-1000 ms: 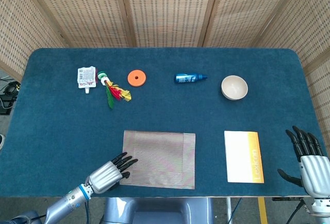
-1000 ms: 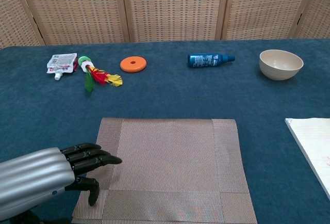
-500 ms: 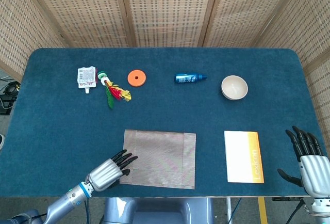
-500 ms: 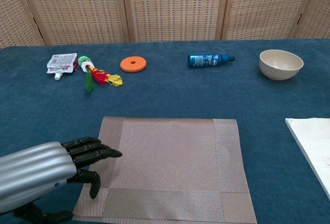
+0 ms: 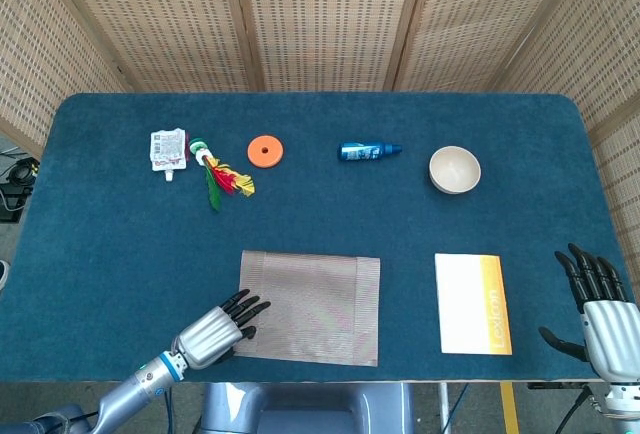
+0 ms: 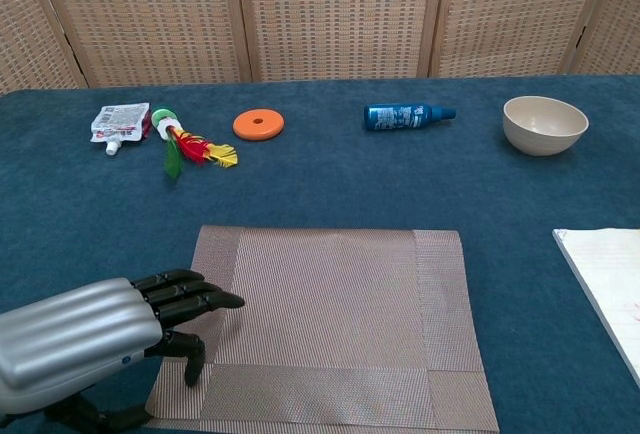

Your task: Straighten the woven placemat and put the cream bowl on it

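- The left hand (image 6: 95,339) sits at the near left corner of the woven placemat (image 6: 325,319). Its index finger is bent down and the others are stretched out a little apart, with the tips over the mat's left edge. It holds nothing. I cannot tell if the tips press on the mat or just float above it.
- The right hand (image 5: 600,309) waits at the far right of the counter (image 5: 320,214). Its fingers are spread and it holds nothing.
- The placemat lies near the front edge of the counter, about in the middle. From the head view its sides look close to lined up with the counter's edge, so I think only a small nudge is left, if any.
- To do this well, press down gently with flat fingers and slide slowly. A hard push could make the thin mat bunch up or wrinkle.
- Push from the corner, so the mat turns and does not just slide away.
- Stop when the front edge runs along the counter's front edge.
- The cream bowl (image 5: 455,169) stands at the back right, well apart from the mat. The blue bottle (image 5: 368,151) is to its left.
- The bowl is nearer the right hand, so that hand looks best for fetching it.
- The white and orange booklet (image 5: 472,303) lies between the right hand and the mat. Lift the bowl over it, not through it.
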`<state>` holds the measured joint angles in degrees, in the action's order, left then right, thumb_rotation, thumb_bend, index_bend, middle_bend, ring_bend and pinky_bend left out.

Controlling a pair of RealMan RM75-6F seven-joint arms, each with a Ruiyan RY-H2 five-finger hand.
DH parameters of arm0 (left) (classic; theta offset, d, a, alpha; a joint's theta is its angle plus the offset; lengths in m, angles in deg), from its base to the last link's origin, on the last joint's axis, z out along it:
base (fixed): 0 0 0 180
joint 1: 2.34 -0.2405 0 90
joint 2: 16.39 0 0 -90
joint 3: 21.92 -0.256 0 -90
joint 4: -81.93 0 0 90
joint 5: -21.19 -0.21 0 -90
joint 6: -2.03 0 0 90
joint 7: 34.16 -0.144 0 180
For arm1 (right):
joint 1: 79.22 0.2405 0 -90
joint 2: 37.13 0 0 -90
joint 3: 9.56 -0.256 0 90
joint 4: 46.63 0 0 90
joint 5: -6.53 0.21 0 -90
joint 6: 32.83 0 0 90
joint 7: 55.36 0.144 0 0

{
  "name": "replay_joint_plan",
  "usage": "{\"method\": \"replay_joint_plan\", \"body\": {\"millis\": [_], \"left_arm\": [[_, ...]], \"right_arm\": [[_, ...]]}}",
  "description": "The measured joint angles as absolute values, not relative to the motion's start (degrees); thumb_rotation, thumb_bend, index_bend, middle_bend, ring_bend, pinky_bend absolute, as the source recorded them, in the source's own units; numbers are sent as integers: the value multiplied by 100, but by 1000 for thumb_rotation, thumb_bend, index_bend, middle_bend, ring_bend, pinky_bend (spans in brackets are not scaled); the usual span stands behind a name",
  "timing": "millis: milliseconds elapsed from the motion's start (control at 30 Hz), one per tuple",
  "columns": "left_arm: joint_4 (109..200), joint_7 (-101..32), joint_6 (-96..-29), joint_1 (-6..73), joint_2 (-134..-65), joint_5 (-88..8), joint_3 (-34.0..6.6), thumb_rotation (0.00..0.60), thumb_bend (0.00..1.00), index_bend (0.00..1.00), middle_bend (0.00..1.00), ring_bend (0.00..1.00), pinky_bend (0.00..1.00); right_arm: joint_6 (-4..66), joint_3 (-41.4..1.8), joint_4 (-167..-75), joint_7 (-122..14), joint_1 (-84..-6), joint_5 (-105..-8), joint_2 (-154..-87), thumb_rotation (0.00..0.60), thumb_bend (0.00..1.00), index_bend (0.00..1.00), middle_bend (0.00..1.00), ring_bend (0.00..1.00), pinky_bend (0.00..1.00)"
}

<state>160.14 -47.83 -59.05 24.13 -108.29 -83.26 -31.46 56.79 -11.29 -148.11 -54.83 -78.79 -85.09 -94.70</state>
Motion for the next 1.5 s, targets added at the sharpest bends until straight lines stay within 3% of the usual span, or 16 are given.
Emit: {"method": "replay_joint_plan", "body": {"millis": [267, 400, 567, 800, 1067, 1267, 1500], "left_arm": [[15994, -4833, -5890, 2443, -10889, -8245, -3163, 600, 449, 435, 0, 0, 0], [16022, -4784, -5872, 2452, -10893, -8193, -3179, 600, 476, 515, 0, 0, 0], [16081, -4770, -5850, 2471, -10887, -8117, -3184, 600, 519, 534, 0, 0, 0], [16066, -4722, -5905, 2476, -10928, -8074, -3179, 600, 531, 717, 0, 0, 0], [16183, -4523, -5963, 2523, -10900, -8017, -3120, 600, 568, 781, 0, 0, 0], [16696, -3895, -5854, 2731, -10664, -7635, -2727, 600, 568, 784, 0, 0, 0], [17100, -3645, -5565, 3170, -10238, -6901, -1857, 600, 568, 788, 0, 0, 0]], "right_arm": [[5681, -1124, -14810, -5486, -7879, -8522, -9466, 600, 0, 0, 0, 0, 0], [5677, -1120, -14810, -5481, -7876, -8531, -9469, 600, 0, 0, 0, 0, 0], [5673, -1118, -14803, -5457, -7872, -8538, -9470, 600, 0, 0, 0, 0, 0], [5673, -1117, -14798, -5444, -7869, -8543, -9472, 600, 0, 0, 0, 0, 0], [5678, -1114, -14789, -5452, -7868, -8556, -9483, 600, 0, 0, 0, 0, 0], [5646, -1113, -14783, -5551, -7857, -8535, -9523, 600, 0, 0, 0, 0, 0], [5502, -1148, -14774, -5716, -7806, -8373, -9605, 600, 0, 0, 0, 0, 0]]}}
